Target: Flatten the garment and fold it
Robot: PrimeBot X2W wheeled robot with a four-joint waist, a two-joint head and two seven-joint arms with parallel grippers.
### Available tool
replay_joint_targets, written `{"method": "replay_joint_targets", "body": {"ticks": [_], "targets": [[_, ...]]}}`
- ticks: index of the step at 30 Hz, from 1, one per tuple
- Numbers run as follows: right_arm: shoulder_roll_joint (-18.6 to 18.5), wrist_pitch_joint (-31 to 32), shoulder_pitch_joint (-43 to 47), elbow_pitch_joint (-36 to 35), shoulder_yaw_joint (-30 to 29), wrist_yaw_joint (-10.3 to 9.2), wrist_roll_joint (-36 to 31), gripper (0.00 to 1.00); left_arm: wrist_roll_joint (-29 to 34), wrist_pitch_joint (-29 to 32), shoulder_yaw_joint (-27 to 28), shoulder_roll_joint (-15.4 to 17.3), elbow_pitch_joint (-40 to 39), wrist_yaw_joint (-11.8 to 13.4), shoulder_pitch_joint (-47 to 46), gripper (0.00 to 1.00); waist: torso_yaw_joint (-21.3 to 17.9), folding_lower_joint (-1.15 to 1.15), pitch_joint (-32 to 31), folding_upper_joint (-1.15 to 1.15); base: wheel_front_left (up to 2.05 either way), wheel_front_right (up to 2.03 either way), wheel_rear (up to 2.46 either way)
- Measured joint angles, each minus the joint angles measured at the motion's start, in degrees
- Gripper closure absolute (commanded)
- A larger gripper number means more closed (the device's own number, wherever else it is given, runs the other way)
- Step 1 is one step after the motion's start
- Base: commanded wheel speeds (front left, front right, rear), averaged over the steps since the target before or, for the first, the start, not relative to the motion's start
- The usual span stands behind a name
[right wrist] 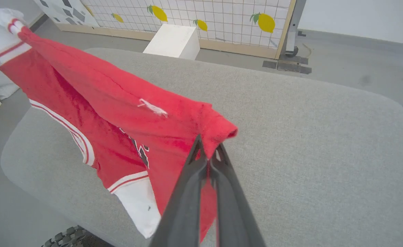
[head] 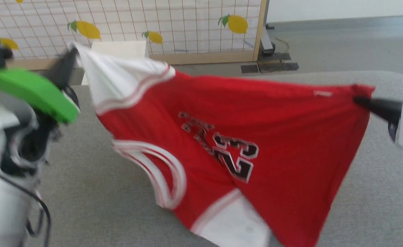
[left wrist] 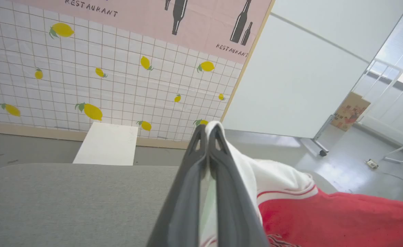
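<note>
The garment [head: 256,120], a red jersey T-shirt with white sleeves and black print, hangs stretched in the air above the grey table [head: 92,192]. My left gripper [head: 73,55] is shut on the tip of one white sleeve at the upper left; in the left wrist view that gripper [left wrist: 208,128] pinches white cloth [left wrist: 273,178]. My right gripper [head: 357,99] is shut on a red corner of the garment at the right, seen up close in the right wrist view [right wrist: 208,151]. The other white sleeve [right wrist: 136,202] droops lowest, toward the table's near edge.
The grey padded table [right wrist: 307,137] has rounded corners. A white box [right wrist: 174,41] stands on the floor beyond its far edge, before a lemon-print tiled screen [head: 187,24]. A white partition on wheels [left wrist: 290,85] stands to the right of the screen.
</note>
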Motion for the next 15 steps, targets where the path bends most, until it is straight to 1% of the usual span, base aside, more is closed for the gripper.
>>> {"method": "replay_joint_targets", "body": {"ticks": [4, 6, 7, 11, 15], "targets": [[-2.26, 1.23, -10.26, 3.02, 3.39, 0.0, -4.01, 1.0, 3.94, 2.63, -1.31, 3.02, 5.94, -0.96, -12.46, 1.0, -0.15, 0.0, 2.38, 0.0, 0.0, 0.0, 0.0], [-1.77, 1.0, -15.23, 4.97, 3.8, 0.0, -5.44, 1.0, 5.83, 2.96, -1.47, 3.87, 8.73, -1.35, -18.48, 1.0, -0.21, 0.0, 4.09, 0.0, 0.0, 0.0, 0.0], [-1.34, 0.33, -18.05, 6.04, 4.02, 0.0, -6.53, 1.0, 7.02, 3.12, -1.93, 4.56, 10.27, -1.9, -21.71, 1.0, -0.25, 0.0, 5.18, 0.0, 0.0, 0.0, 0.0], [1.04, -4.02, -29.73, 10.93, 4.37, 0.0, -10.88, 1.0, 10.68, 2.68, -2.03, 6.11, 17.12, -2.56, -33.93, 1.0, -0.57, 0.0, 10.15, 0.0, 0.0, 0.0, 0.0], [5.45, -10.35, -40.52, 16.29, 4.44, 0.0, -15.37, 1.0, 14.94, -0.32, -2.82, 7.08, 22.02, -3.32, -44.7, 1.0, -1.09, 0.0, 15.47, 0.0, 0.0, 0.0, 0.0]]}}
